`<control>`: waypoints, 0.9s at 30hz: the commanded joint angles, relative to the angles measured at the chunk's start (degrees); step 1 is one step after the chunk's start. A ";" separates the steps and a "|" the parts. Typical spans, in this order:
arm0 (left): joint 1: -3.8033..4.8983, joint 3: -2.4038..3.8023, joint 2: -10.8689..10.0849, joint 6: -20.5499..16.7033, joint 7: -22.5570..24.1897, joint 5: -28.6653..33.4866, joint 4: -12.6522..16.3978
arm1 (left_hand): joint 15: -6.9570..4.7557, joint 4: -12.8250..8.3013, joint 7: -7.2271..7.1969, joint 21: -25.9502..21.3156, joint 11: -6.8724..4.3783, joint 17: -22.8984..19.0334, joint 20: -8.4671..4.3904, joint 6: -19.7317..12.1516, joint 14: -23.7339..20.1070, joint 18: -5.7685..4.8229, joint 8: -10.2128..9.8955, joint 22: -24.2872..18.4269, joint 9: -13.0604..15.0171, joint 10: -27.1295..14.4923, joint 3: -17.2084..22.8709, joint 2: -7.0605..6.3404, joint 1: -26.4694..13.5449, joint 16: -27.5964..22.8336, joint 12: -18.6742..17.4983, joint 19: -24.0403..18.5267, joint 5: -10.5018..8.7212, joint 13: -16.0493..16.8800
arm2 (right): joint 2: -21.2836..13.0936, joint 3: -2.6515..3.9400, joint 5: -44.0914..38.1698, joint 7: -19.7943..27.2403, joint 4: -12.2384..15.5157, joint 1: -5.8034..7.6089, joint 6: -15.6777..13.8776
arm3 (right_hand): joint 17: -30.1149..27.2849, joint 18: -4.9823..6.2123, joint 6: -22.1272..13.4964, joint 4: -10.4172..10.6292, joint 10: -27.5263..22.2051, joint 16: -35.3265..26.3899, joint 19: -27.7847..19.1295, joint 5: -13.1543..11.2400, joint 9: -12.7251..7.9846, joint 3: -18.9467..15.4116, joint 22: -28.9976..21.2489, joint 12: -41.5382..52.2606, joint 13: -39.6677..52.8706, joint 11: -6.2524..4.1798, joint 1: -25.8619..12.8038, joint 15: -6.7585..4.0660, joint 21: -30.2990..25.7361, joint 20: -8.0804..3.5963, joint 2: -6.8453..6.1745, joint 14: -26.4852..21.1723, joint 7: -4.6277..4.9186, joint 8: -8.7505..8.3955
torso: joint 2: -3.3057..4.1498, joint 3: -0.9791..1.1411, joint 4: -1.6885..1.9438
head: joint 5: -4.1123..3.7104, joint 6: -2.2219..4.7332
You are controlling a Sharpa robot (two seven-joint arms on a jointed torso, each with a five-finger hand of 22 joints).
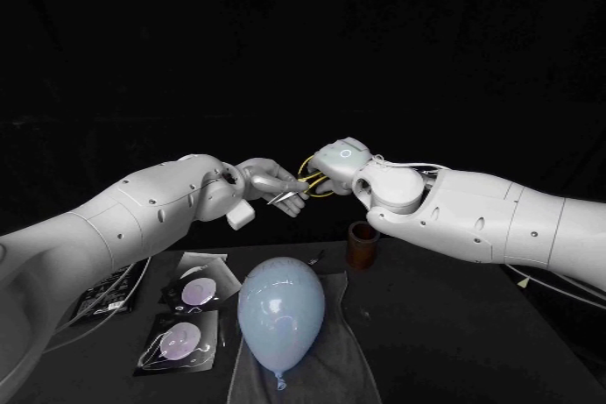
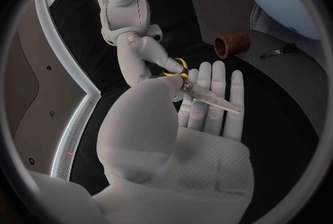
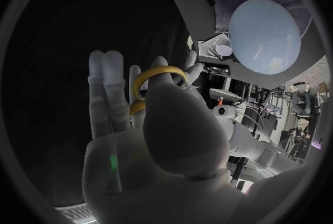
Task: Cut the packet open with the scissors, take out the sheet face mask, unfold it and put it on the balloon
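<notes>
Looks like a regrip of the scissors (image 1: pixel 303 190) ahead of cutting, done high above the desk (image 1: pixel 442 351) and well apart from any packet. Judged to be very early in the task.

Pinching the blades between thumb and fingers of the left hand (image 1: pixel 268 183), blades lying across those fingers, thumb pressed near the pivot. Threading fingers of the right hand (image 1: pixel 339 159) through the yellow loops (image 3: pixel 160 75), with one loop ringed round a finger. Both hands therefore clamped on the same tool, neither free.

To do this step well:
- Keep the left pinch firm and steady until the loops are seated deep on the right fingers, not perched at the tips.
- Let go of the blades only after feeling the weight carried by the right hand alone, then test with a small open-and-close.
- Avoid twisting one wrist against the other, which would likely lever the loops off.
- Keep the blades shut while sliding the left fingers away.

Lying flat on the desk below: face-mask packets (image 1: pixel 199 290) just beside the pale blue balloon (image 1: pixel 280 309), uncut as far as can be told. Balloon resting on a grey cloth (image 1: pixel 341 369), knot toward the robot, with a brown tube (image 1: pixel 362 244) upright just beyond it.

Probably next: lift one packet in the left hand and snip along one edge, clear of the mask inside
</notes>
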 commanded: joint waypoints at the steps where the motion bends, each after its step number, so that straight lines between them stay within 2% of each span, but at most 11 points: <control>1: -0.09 -0.11 -0.15 -0.64 -3.55 0.29 -0.09 | 0.00 -7.78 0.02 0.38 -0.88 0.19 -0.17 0.48 0.33 0.44 -0.01 0.04 0.20 1.40 8.13 0.37 -1.04 -0.42 0.09 0.46 0.20 0.10 | -0.69 0.18 2.12 3.37 1.15 0.24 -3.46 | -1.80 3.41 0.49 0.03 -0.40 -4.93 -0.07 -0.16 -1.07 4.32 -4.51 -0.05 -2.03 -0.21 -1.59 -5.80 -4.23 1.12 -2.48 -8.08 -0.40 -0.94 | 0.02 0.00 0.00 | 0.12 -0.01; 4: -0.09 -0.13 -0.21 -0.84 -3.85 0.22 -0.06 | -0.01 -8.17 0.03 0.42 -0.89 0.32 -0.17 0.47 0.38 0.44 0.03 0.06 0.38 1.46 8.55 0.34 -1.52 -0.48 0.09 0.48 0.19 0.10 | -1.40 0.18 3.79 4.47 1.78 0.24 -4.08 | -4.00 3.54 0.54 -0.04 -0.62 -12.31 0.16 -0.16 -2.33 11.68 -11.66 0.19 -4.69 0.03 -4.77 -4.27 -8.07 2.41 -6.35 -8.60 -0.93 -2.01 | 0.03 -0.01 0.00 | 0.13 -0.05; 9: -0.09 -0.16 -0.31 -0.99 -4.10 0.15 -0.12 | -0.05 -8.80 0.01 0.48 -0.93 0.55 -0.18 0.53 0.52 0.44 0.14 0.07 0.72 1.65 9.20 0.33 -2.37 -0.54 0.15 0.47 0.19 0.13 | -2.40 0.18 7.47 6.73 2.59 0.25 -3.95 | -6.46 3.41 -1.93 -0.05 -2.84 -19.63 -4.66 -0.30 -3.77 17.12 -19.16 -0.07 -7.18 0.40 -7.84 -1.12 -8.01 4.36 -9.98 -12.84 -2.60 -2.34 | 0.01 0.00 -0.04 | 0.23 -0.13; 13: -0.09 -0.18 -0.33 -1.11 -4.28 0.12 -0.16 | -0.08 -9.07 -0.02 0.50 -0.96 0.66 -0.20 0.57 0.61 0.46 0.20 0.07 0.88 1.75 9.44 0.32 -2.72 -0.54 0.17 0.46 0.19 0.15 | -2.82 0.18 10.52 8.17 2.78 0.26 -1.96 | -8.03 3.30 -3.05 -0.06 -4.58 -23.19 -7.86 -0.25 -4.38 18.86 -23.00 -0.15 -8.40 -0.07 -8.79 0.94 -8.01 5.71 -11.09 -15.65 -3.16 -2.36 | 0.02 0.00 0.01 | 0.26 -0.22; 14: -0.09 -0.19 -0.34 -1.13 -4.30 0.12 -0.16 | -0.09 -9.11 -0.03 0.51 -0.96 0.67 -0.20 0.57 0.62 0.46 0.21 0.07 0.90 1.76 9.47 0.31 -2.75 -0.55 0.18 0.46 0.19 0.15 | -2.89 0.18 11.17 8.48 2.80 0.26 -1.42 | -8.95 3.01 -3.50 -0.06 -6.25 -25.00 -9.96 -0.22 -4.64 19.64 -24.75 -0.14 -8.74 -0.79 -8.87 2.14 -7.63 6.54 -11.24 -17.58 -2.96 -2.35 | 0.01 0.00 -0.01 | 0.27 -0.24; 16: -0.09 -0.20 -0.35 -1.17 -4.39 0.11 -0.19 | -0.10 -9.26 -0.05 0.52 -0.98 0.72 -0.21 0.58 0.66 0.46 0.24 0.08 0.98 1.80 9.60 0.30 -2.90 -0.55 0.19 0.46 0.19 0.16 | -3.02 0.18 12.66 9.16 2.85 0.26 -0.07 | -10.68 2.79 -4.78 -0.03 -8.84 -27.76 -13.40 -0.21 -5.19 20.99 -27.96 -0.36 -8.81 -0.28 -8.97 3.74 -7.74 7.88 -11.16 -20.17 -3.47 -2.40 | 0.03 -0.01 -0.03 | 0.26 -0.29; 18: -0.09 -0.20 -0.38 -1.18 -4.46 0.10 -0.20 | -0.11 -9.36 -0.06 0.52 -1.00 0.75 -0.21 0.59 0.69 0.47 0.26 0.08 1.03 1.83 9.69 0.31 -3.00 -0.56 0.20 0.45 0.19 0.16 | -3.09 0.18 13.82 9.68 2.88 0.27 0.92 | -11.86 2.26 -5.69 -0.02 -10.54 -29.22 -18.56 -0.33 -5.54 21.07 -30.82 -0.26 -8.75 -1.21 -9.19 4.83 -8.01 8.83 -11.16 -21.30 -3.45 -2.31 | 0.05 0.00 -0.04 | 0.24 -0.29; 19: -0.09 -0.20 -0.38 -1.18 -4.48 0.10 -0.21 | -0.12 -9.43 -0.06 0.53 -1.00 0.78 -0.22 0.60 0.71 0.47 0.28 0.08 1.08 1.86 9.76 0.33 -3.10 -0.56 0.20 0.45 0.19 0.16 | -3.12 0.18 14.24 9.87 2.88 0.27 1.21 | -12.84 1.89 -6.70 -0.01 -11.82 -30.52 -24.48 -0.20 -5.84 20.79 -33.51 -0.42 -8.81 -0.81 -9.04 5.71 -8.20 9.41 -11.20 -22.74 -4.17 -2.43 | 0.05 0.00 -0.02 | 0.23 -0.33; 23: -0.09 -0.21 -0.44 -1.13 -4.67 0.09 -0.20 | -0.14 -9.59 -0.08 0.55 -1.02 0.85 -0.23 0.63 0.77 0.48 0.33 0.08 1.19 1.93 9.90 0.33 -3.30 -0.57 0.22 0.45 0.19 0.18 | -3.25 0.17 15.80 11.14 2.78 0.27 1.58 | -15.20 1.17 -8.20 0.10 -13.77 -32.91 -34.90 -0.22 -6.52 19.44 -38.51 -0.40 -8.77 -0.32 -8.56 6.50 -8.64 9.87 -12.15 -25.04 -4.62 -2.30 | 0.03 0.00 0.03 | 0.21 -0.39; 25: -0.09 -0.22 -0.48 -1.10 -4.78 0.09 -0.20 | -0.14 -9.64 -0.09 0.56 -1.03 0.87 -0.24 0.64 0.79 0.49 0.34 0.09 1.22 1.95 9.94 0.34 -3.37 -0.57 0.23 0.45 0.19 0.18 | -3.36 0.17 16.33 12.04 2.72 0.27 1.16 | -16.19 0.34 -7.95 0.13 -13.74 -33.70 -37.70 -0.22 -6.71 18.80 -39.79 -0.33 -8.73 -0.20 -8.42 4.34 -8.78 9.96 -12.46 -26.35 -4.35 -2.05 | 0.02 -0.01 0.01 | 0.21 -0.44; 27: -0.09 -0.23 -0.51 -1.06 -4.86 0.07 -0.20 | -0.16 -9.75 -0.10 0.58 -1.04 0.91 -0.25 0.65 0.82 0.50 0.36 0.09 1.29 1.99 10.03 0.34 -3.48 -0.57 0.24 0.46 0.19 0.18 | -3.45 0.17 16.81 12.78 2.66 0.27 0.67 | -16.84 -0.20 -7.47 0.16 -13.68 -34.19 -38.82 -0.21 -6.80 18.26 -40.39 -0.31 -8.72 0.20 -8.47 3.24 -8.77 9.95 -12.78 -27.24 -4.26 -1.80 | 0.02 -0.02 -0.03 | 0.20 -0.45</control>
